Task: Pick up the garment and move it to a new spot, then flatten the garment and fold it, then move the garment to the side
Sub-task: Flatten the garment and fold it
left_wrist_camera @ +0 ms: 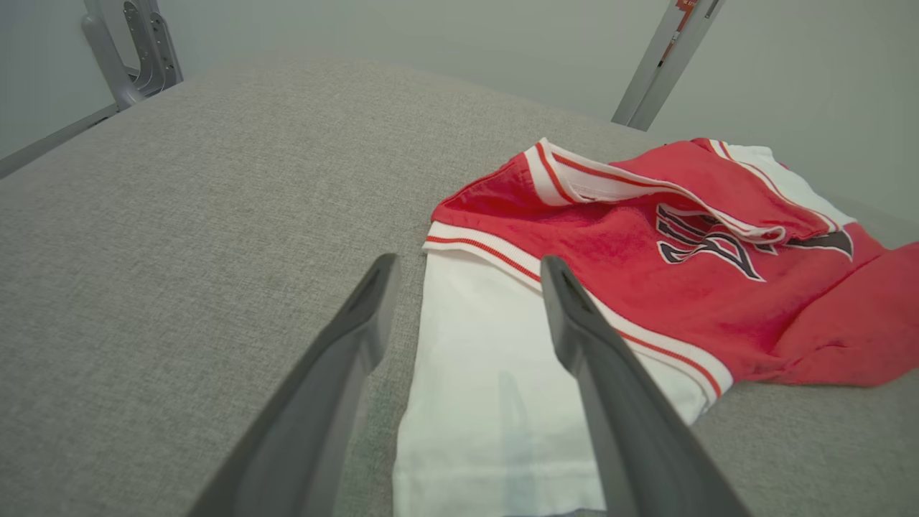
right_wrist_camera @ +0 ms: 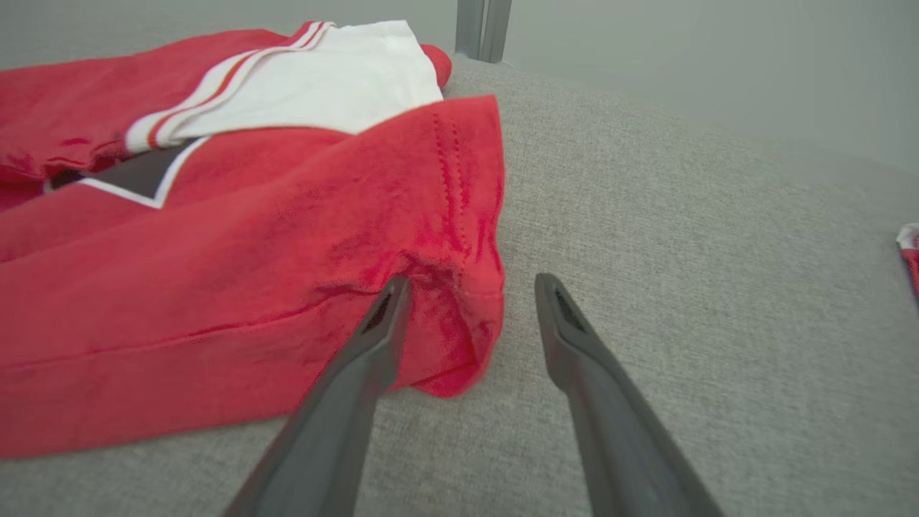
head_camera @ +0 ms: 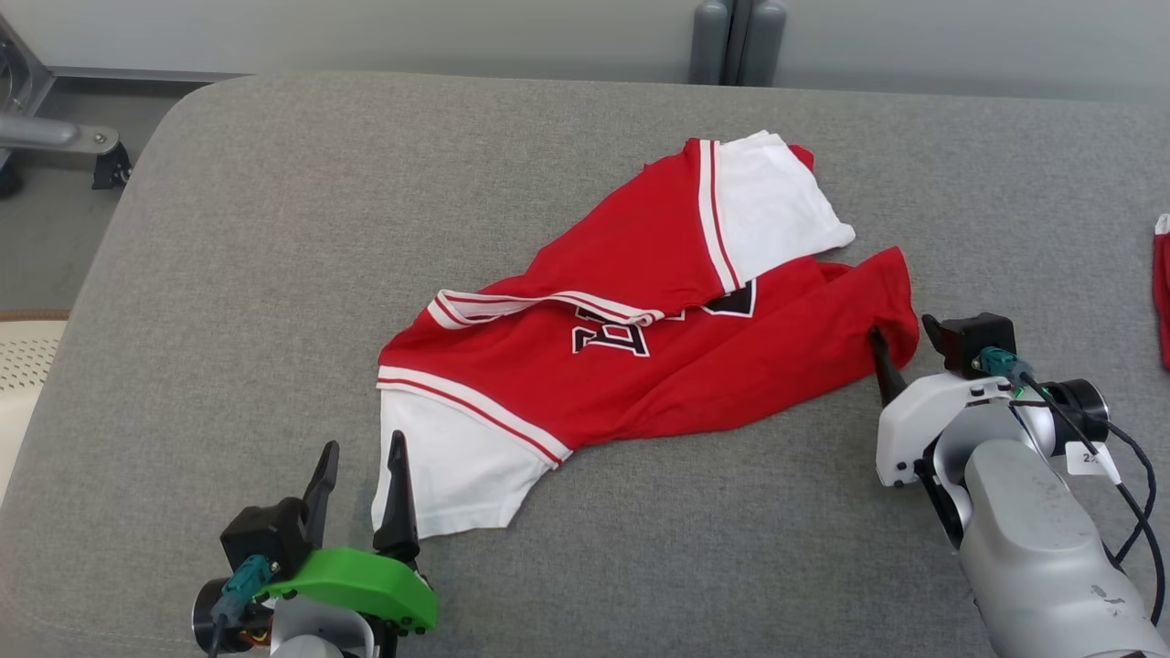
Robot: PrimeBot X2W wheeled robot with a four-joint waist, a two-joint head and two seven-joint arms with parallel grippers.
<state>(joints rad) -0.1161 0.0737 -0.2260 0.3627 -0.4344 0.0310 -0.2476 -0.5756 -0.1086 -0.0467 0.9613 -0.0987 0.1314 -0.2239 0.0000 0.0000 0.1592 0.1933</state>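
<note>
The head view looks steeply down from above the near edge of the grey bench (head_camera: 274, 228), far enough to hold the whole garment (head_camera: 640, 384) mid-frame; the left wrist view sits low and close, facing along its fingers (left_wrist_camera: 341, 359) over the white sleeve (left_wrist_camera: 488, 373); the right wrist view, equally low, faces the red hem corner (right_wrist_camera: 459, 337); all three share the garment.
</note>
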